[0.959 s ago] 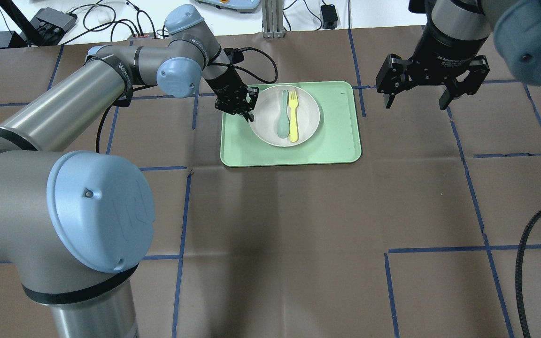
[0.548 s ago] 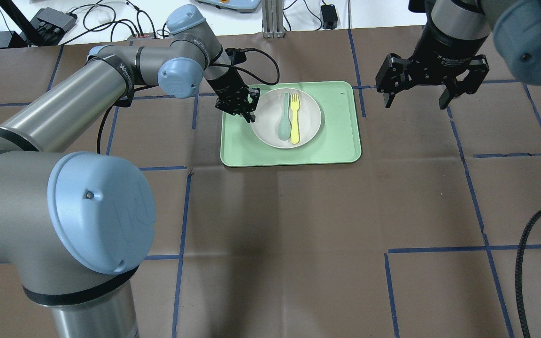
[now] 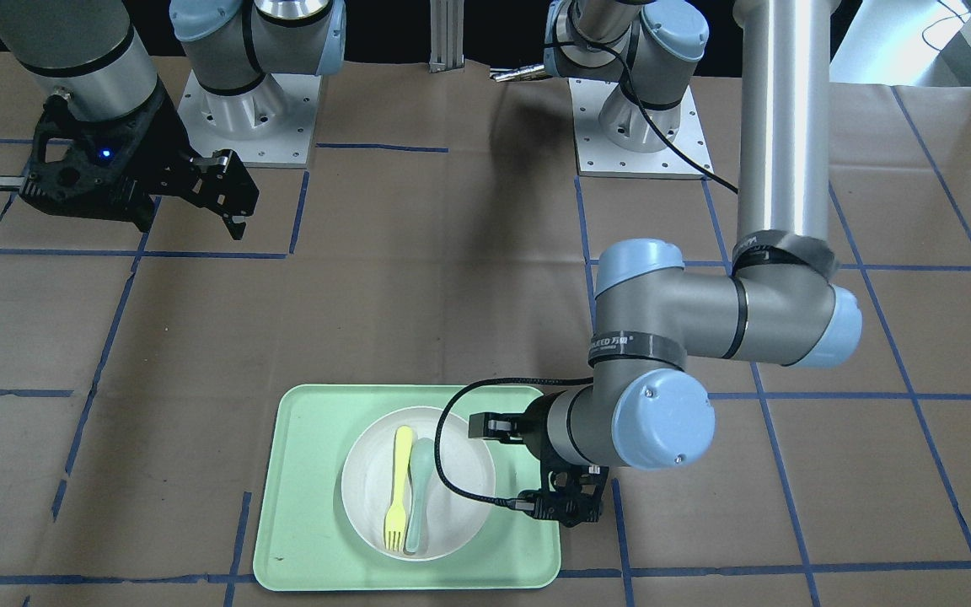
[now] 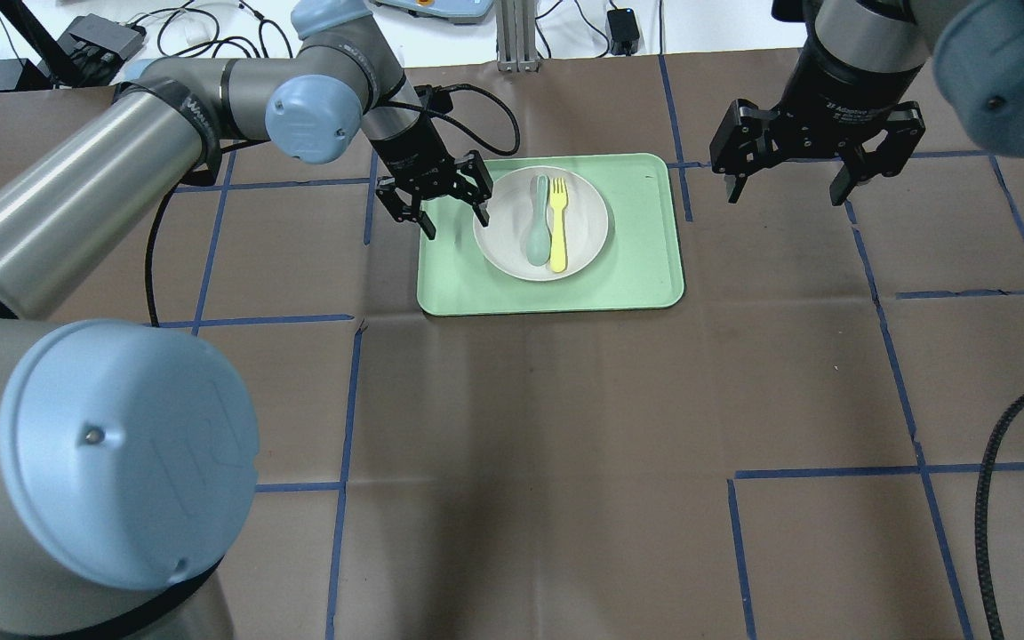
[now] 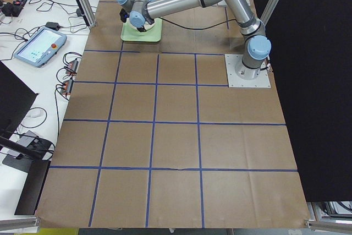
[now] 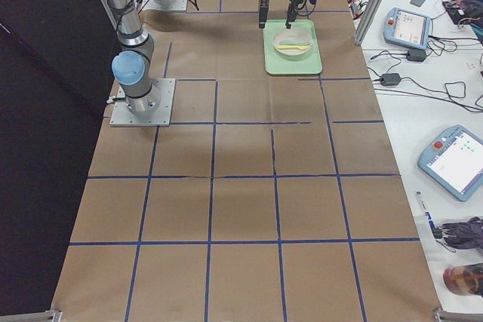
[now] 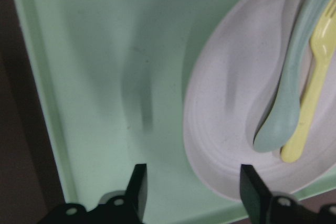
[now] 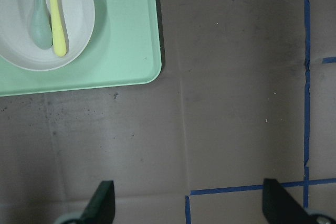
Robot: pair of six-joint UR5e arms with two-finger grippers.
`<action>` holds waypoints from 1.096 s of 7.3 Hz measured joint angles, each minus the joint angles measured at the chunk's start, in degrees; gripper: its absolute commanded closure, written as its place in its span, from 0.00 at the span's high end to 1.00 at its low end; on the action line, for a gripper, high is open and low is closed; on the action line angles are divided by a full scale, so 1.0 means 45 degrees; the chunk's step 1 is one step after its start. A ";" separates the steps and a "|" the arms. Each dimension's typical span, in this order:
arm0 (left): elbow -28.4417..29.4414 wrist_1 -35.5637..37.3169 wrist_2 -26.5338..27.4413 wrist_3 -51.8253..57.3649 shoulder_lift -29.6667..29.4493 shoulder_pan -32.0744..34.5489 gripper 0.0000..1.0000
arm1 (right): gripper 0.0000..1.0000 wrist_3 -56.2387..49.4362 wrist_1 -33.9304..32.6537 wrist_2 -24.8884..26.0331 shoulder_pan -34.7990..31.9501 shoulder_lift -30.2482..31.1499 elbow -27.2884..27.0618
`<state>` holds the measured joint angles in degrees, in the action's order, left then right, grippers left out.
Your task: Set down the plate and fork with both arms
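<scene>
Matt speckled plate (image 4: 501, 233), smooth plastic fork (image 4: 556, 229), matt tray (image 4: 641, 267).

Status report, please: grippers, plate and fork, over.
Left gripper open at plate rim. Right gripper open over bare table, off the tray. Fork lies in plate, spoon alongside.

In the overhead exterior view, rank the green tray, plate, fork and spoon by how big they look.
1. green tray
2. plate
3. fork and spoon: about the same length, too close to rank.
</scene>
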<state>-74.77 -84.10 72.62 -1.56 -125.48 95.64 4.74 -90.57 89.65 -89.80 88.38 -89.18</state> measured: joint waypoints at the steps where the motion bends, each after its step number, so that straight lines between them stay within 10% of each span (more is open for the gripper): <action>1: -0.0544 -0.0791 0.0928 0.0060 0.1266 -0.0043 1.00 | 1.00 0.0072 -0.0019 0.0004 -0.0004 -0.0006 0.0016; 5: -0.4176 -0.3186 0.3155 0.0136 0.7967 -0.1045 1.00 | 1.00 0.0178 -0.0265 -0.0090 -0.0048 -0.0517 0.0295; 8: -0.4427 -0.3288 0.3351 0.0469 0.9032 -0.1414 1.00 | 1.00 0.0401 -0.0758 -0.0068 -0.0210 -0.1683 0.1195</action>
<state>-94.69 -98.89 87.70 0.55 -84.84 89.28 6.54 -93.98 89.34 -90.75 80.81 -83.80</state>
